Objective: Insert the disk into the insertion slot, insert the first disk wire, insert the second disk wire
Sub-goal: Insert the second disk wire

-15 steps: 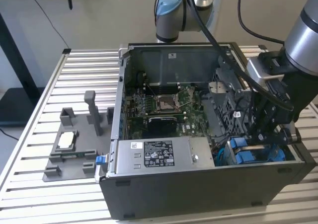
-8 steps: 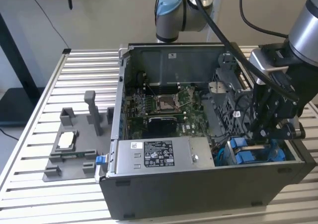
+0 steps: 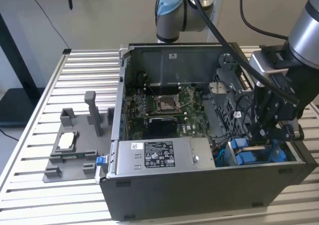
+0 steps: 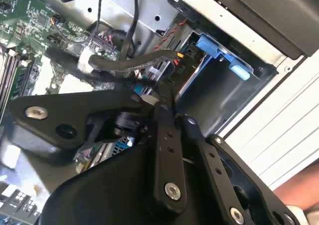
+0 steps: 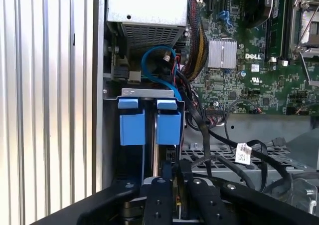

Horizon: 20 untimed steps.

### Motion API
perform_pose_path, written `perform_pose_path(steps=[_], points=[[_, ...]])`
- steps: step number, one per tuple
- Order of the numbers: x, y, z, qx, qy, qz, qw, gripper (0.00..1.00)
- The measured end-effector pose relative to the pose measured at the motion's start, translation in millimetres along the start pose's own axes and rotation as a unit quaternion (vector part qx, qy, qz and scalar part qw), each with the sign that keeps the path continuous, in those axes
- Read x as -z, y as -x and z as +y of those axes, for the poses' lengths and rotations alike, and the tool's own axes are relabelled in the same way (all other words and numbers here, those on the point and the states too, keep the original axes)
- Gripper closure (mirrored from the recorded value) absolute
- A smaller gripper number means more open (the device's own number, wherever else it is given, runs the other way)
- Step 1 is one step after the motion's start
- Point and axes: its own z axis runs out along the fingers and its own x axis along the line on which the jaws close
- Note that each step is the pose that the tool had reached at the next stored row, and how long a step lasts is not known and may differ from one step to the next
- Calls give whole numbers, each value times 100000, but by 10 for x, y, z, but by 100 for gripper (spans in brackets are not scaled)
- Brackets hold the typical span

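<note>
Slatted metal table carried the open computer case, a grey stand just outside its wall. Inside the case, beside the power-supply box, the disk sat in the insertion slot, with black cables crowding alongside. The gripper hung just at that slot; whether it gripped anything could not be told.

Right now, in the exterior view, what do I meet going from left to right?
Grey plastic stand with upright posts → silver labelled metal power-supply box → black robot gripper.
</note>
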Motion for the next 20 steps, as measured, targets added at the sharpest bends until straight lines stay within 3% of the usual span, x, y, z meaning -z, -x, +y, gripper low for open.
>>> perform_pose_path(steps=[1, 5, 10, 13, 14, 17, 20], points=[[0, 0, 0, -2, 0, -5, 100000, 85], [2, 1, 0, -2, 0, -31, 100000, 85], [59, 3, 1, -5, -1, -136, 100000, 85], [106, 2, 1, -7, -4, -506, 99999, 78], [112, 0, 1, -6, -6, -669, 99998, 71], [107, 0, 25, 7, -71, -869, 99996, 71], [92, -2, 81, 20, -229, -1405, 99990, 73]])
